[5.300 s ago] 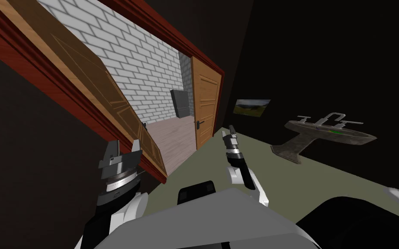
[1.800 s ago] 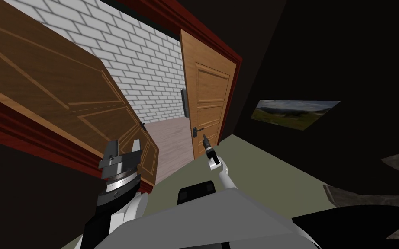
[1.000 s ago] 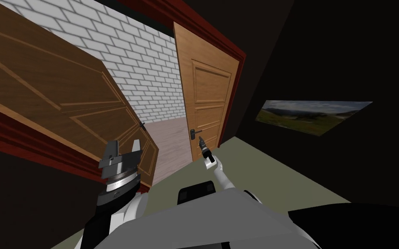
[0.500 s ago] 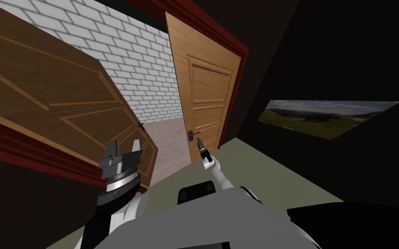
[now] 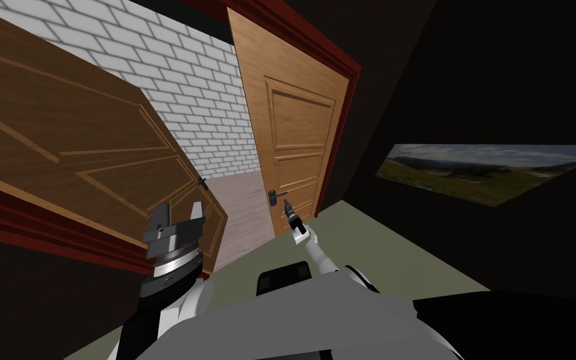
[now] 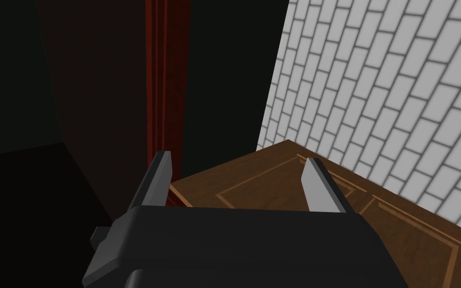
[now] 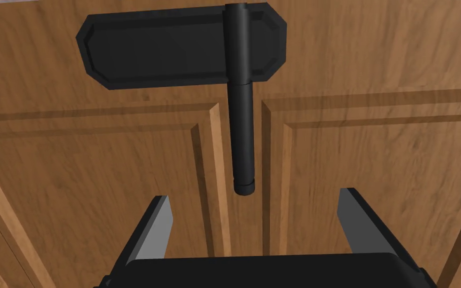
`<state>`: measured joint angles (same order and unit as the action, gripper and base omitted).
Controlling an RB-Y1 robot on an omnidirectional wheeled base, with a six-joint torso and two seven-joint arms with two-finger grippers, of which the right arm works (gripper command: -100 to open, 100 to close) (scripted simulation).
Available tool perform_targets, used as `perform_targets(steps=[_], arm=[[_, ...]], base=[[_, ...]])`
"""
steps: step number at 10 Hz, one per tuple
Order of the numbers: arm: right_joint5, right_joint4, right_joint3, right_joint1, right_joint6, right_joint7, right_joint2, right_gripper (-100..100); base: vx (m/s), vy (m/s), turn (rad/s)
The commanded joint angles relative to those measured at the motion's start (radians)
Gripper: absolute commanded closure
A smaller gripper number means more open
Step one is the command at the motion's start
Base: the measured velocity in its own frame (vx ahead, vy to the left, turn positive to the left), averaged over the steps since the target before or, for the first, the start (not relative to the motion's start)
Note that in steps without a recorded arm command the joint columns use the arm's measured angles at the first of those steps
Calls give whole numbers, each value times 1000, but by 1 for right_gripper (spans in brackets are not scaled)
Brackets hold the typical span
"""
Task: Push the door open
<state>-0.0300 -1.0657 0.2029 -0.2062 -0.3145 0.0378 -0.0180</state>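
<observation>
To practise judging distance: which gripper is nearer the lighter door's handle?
Right. The right gripper points at the handle, its tip just ahead of the open fingers. The left gripper is raised beside the darker door, well away.

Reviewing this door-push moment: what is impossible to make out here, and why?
- Right claw touching the door or not: tiny in the head view; the right wrist view looks straight at the panel, so the gap is unreadable.
- Floor behind the door: hidden by its panel, head view.
- Lower part of the other door: covered by the dark body of the left claw, left wrist view.
</observation>
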Motion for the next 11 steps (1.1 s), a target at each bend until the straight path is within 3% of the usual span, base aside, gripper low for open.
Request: perform_targets(steps=[1,4,6,8,9,10,11], arm=[[0,10,-6,-6,-3,-4,23,-100],[2,20,-14,-12,-8,-5,37,-100],[3,26,-19,-15,-11,-5,19,-100],[4,31,-24,-18,-14,-6,-20,-100],[2,25,-23,-18,-8,-8,-13,-100],[2,25,-23,-18,-8,-8,-13,100],[2,25,-23,-18,-8,-8,-13,100]], base=[[139,41,16],[208,54,23],[199,72,18],[162,46,19],[65,13,5],[-8,0,-5],[-19,-5,7]])
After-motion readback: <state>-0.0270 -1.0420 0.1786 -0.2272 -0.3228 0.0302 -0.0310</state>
